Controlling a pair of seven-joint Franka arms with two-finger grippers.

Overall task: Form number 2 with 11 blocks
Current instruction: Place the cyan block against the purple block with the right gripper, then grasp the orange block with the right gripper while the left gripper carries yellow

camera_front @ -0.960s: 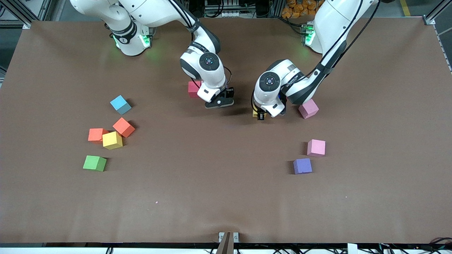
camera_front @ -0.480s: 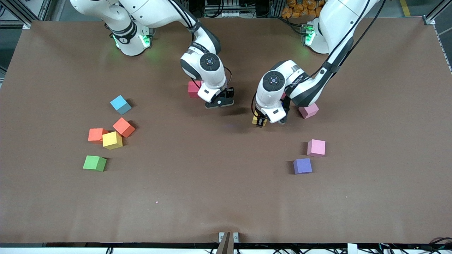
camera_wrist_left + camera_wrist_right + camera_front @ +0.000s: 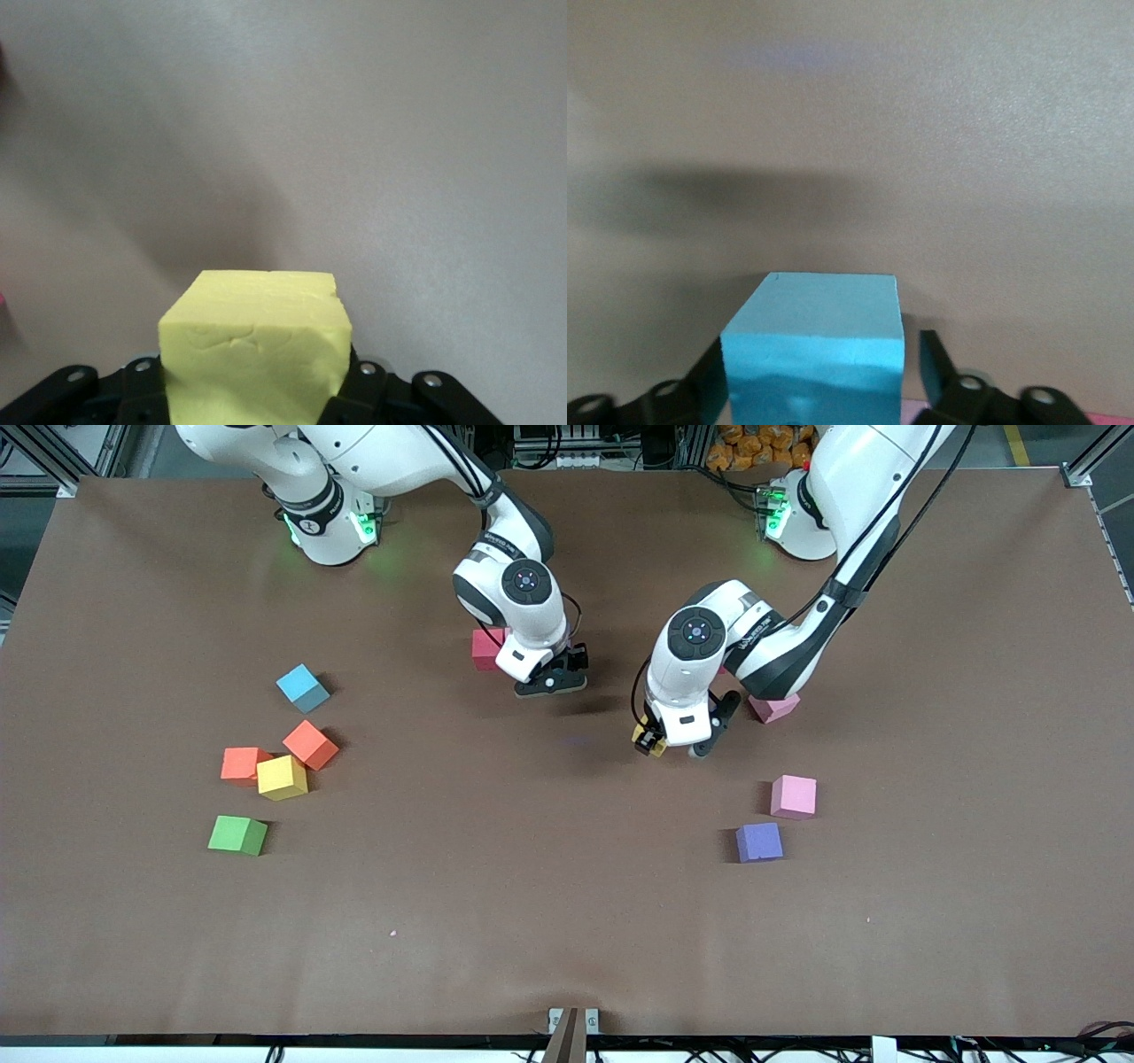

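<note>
Red block [image 3: 485, 648] and one pink block [image 3: 774, 708] half hidden under the arms; yellow block [image 3: 257, 350] and blue block [image 3: 815, 350] cut off by wrist-view edges.

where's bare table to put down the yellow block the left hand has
The left hand carries the yellow block over mid-table. Bare brown table runs nearer the camera, between the green cube and the purple block. It is crowded by the orange blocks and under the right hand at the red block.
</note>
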